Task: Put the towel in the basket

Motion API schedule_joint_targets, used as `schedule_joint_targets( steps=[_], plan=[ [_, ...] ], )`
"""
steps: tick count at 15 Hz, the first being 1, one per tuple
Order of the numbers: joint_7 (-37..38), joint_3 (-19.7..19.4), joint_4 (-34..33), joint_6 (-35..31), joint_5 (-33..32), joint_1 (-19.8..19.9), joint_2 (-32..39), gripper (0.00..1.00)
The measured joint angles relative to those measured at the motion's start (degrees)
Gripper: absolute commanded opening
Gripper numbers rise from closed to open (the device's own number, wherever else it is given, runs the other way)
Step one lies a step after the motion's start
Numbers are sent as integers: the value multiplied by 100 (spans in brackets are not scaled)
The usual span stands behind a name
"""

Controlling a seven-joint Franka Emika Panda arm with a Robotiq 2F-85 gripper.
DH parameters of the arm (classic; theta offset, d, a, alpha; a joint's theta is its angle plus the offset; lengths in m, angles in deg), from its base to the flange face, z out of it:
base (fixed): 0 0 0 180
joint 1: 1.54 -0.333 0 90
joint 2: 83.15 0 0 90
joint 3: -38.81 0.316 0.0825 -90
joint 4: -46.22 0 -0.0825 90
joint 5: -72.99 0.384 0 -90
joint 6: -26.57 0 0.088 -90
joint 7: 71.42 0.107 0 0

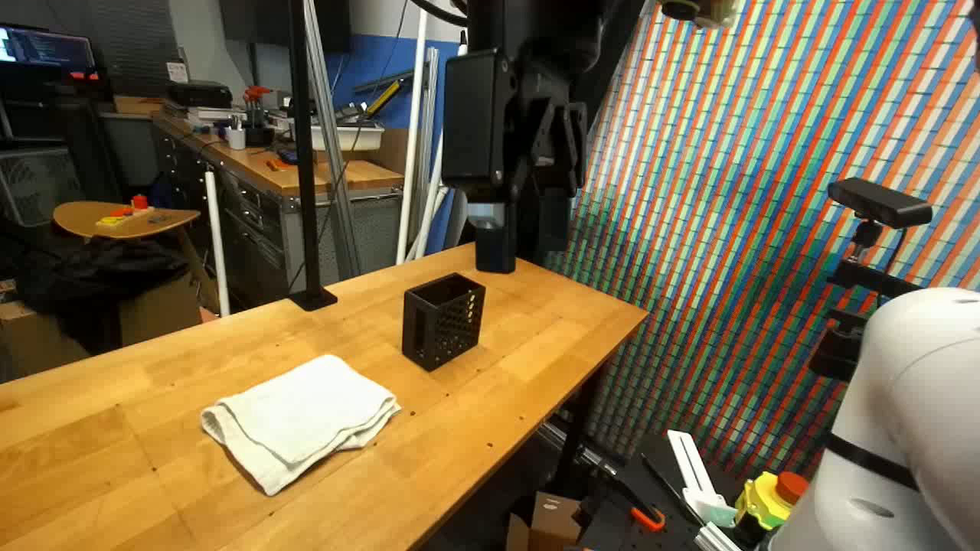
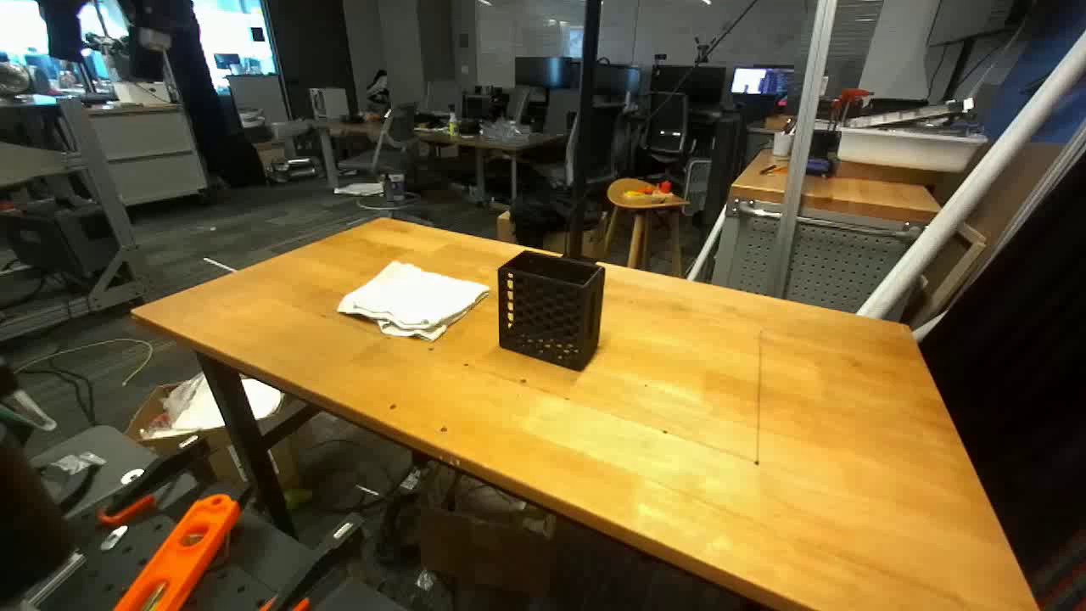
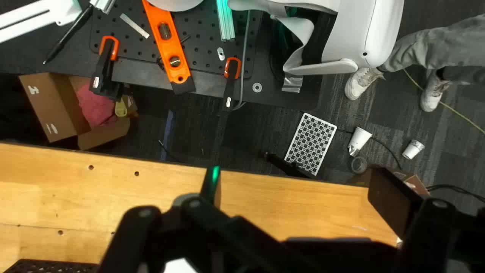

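Towel [image 1: 306, 417] on table [image 1: 551, 321], claw [image 1: 525, 246] well apart

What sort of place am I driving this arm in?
Most likely a robotics lab or workshop. What suggests it: the white robot arm in an exterior view, the orange spirit level in the wrist view, and a lit monitor in the background.
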Motion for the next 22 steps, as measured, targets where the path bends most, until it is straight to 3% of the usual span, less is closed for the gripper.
schedule_joint_targets(
  steps=[15, 22],
  plan=[
    [-8, 6, -42, 0, 0, 10, -1, 100],
    [-198, 236, -242, -430, -146, 9, 562, 100]
  ],
)
